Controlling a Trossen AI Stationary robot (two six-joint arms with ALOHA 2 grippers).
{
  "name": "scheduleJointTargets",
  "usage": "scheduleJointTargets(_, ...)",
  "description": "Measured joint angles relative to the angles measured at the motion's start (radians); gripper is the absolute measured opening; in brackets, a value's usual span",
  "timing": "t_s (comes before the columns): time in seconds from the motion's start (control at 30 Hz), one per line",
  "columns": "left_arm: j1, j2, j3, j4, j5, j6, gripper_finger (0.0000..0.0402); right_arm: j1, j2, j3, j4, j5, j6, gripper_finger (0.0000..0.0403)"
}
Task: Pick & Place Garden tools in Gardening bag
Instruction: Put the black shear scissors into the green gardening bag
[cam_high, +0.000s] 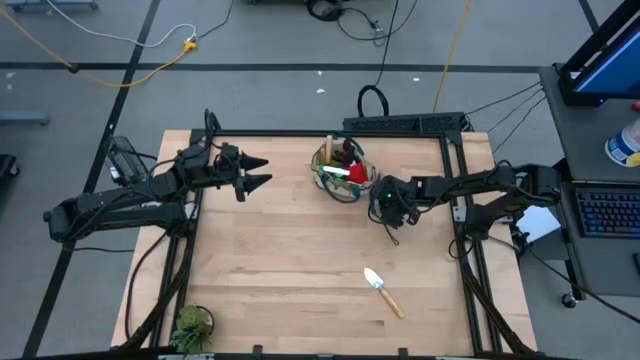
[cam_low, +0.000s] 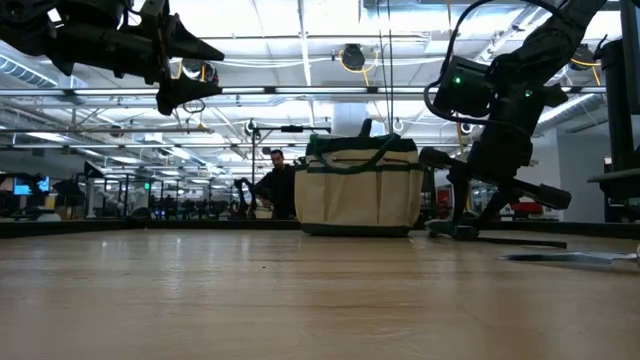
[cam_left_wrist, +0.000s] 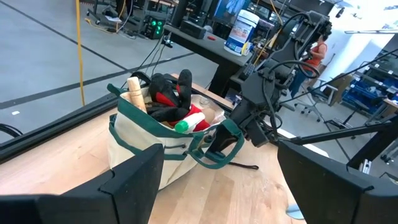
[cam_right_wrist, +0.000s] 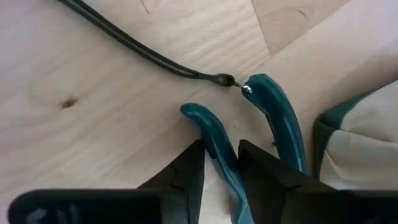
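Near the upper middle of the high view, the Gardening bag (cam_high: 343, 170) stands on the table (cam_high: 290, 270), already stuffed with tools. Just right of it, the right gripper (cam_high: 385, 208) is down at the tabletop, its fingers (cam_right_wrist: 186, 171) pinching one teal-handled arm of a pair of shears (cam_right_wrist: 273, 118), whose dark cord (cam_right_wrist: 130, 46) trails across the wood. At lower right of centre a trowel (cam_high: 383, 292) lies alone, well apart from the bag. A potted plant (cam_high: 190, 328) sits at the lower left corner. Left of the bag, the left gripper (cam_high: 258, 172) hovers with fingers spread.
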Motion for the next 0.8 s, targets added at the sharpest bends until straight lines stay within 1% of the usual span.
scheduleJointTargets(0.13,0.0,0.0,0.0,0.0,0.0,0.0,0.0324,0.0,0.0,0.0,-0.001,0.0,0.074,0.0078)
scheduleJointTargets(0.37,0.0,0.0,0.0,0.0,0.0,0.001,0.0324,0.018,0.001,0.0,-0.018,0.007,0.175,0.0038)
scheduleJointTargets(0.57,0.0,0.0,0.0,0.0,0.0,0.001,0.0324,0.052,0.002,0.0,-0.076,0.018,0.283,0.0041)
scheduleJointTargets(0.8,0.0,0.0,0.0,0.0,0.0,-0.001,0.0324,0.125,-0.026,-0.001,-0.174,0.0,0.39,0.0034)
